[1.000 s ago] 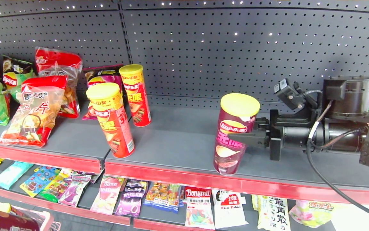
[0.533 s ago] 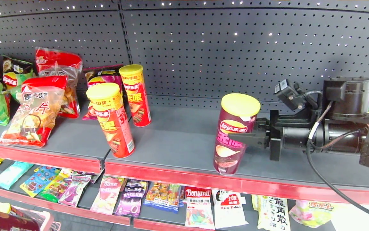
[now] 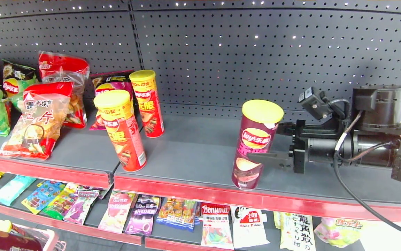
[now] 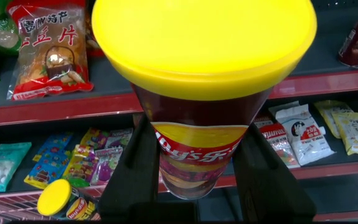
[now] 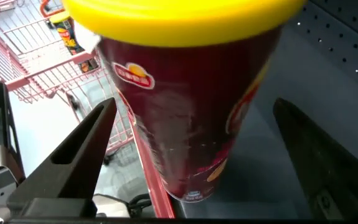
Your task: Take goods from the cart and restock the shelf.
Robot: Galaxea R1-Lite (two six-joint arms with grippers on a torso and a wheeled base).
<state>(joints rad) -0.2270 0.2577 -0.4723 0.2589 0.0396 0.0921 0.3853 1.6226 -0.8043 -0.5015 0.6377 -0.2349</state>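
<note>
Leftward, two upright red cans [image 3: 122, 130]

Can [image 3: 256, 146]: maroon, yellow lid. Held can [image 4: 200, 149]: same maroon, yellow lid. Shelf [image 3: 193, 153]: grey, red front edge. Pegboard [image 3: 221, 52]: dark grey (regular holes throughout).

A logo and large characters mark the maroon can [image 3: 254, 150] at centre frame; a second maroon can [image 4: 197, 152] carries seemingly the same logo.

Bare shelf [image 3: 193, 150] lies open between nearer red can [image 3: 122, 134] and maroon can [image 3: 256, 146]
</note>
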